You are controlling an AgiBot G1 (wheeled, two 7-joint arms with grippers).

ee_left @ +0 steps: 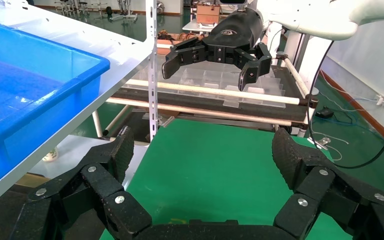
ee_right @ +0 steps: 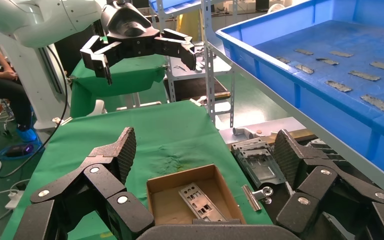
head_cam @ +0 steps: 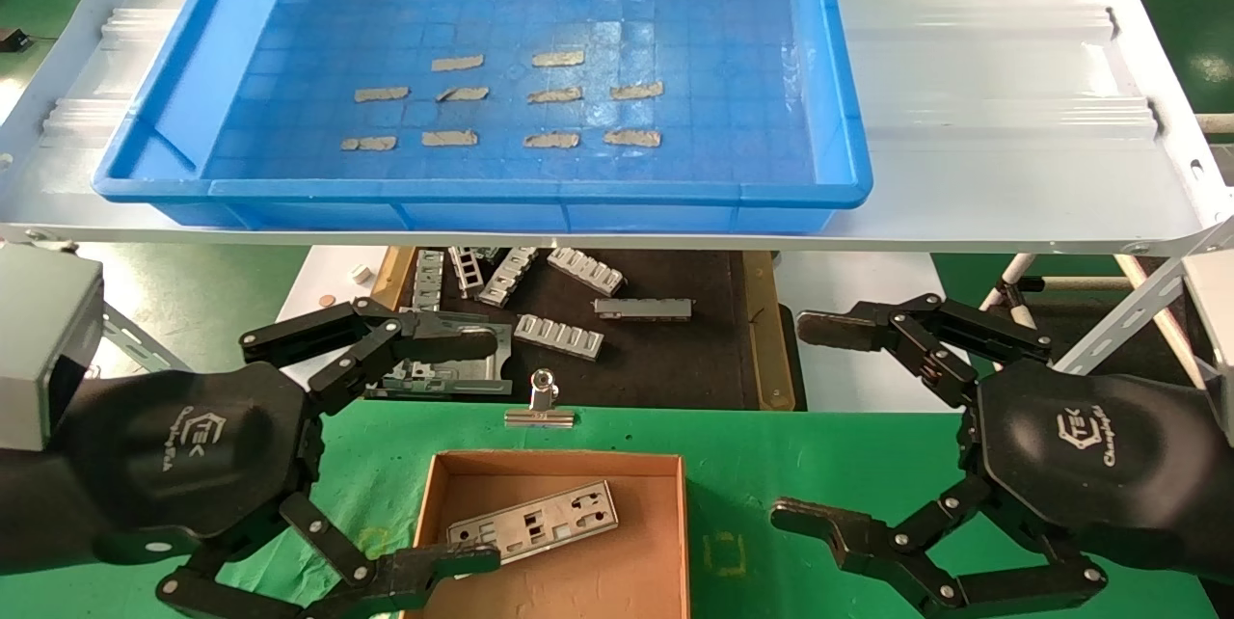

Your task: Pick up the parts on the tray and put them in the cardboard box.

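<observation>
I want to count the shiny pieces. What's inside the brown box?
One flat metal plate lies in the cardboard box. The left gripper covers the box's near corner, so that bit stays hidden.

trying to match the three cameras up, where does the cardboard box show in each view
Head view: the cardboard box sits at bottom centre on the green cloth, one plate inside.
Left wrist view: not in it.
Right wrist view: the box lies low in the middle, between that hand's fingers.
Shared landmark: the blue tray appears in all three.
</observation>
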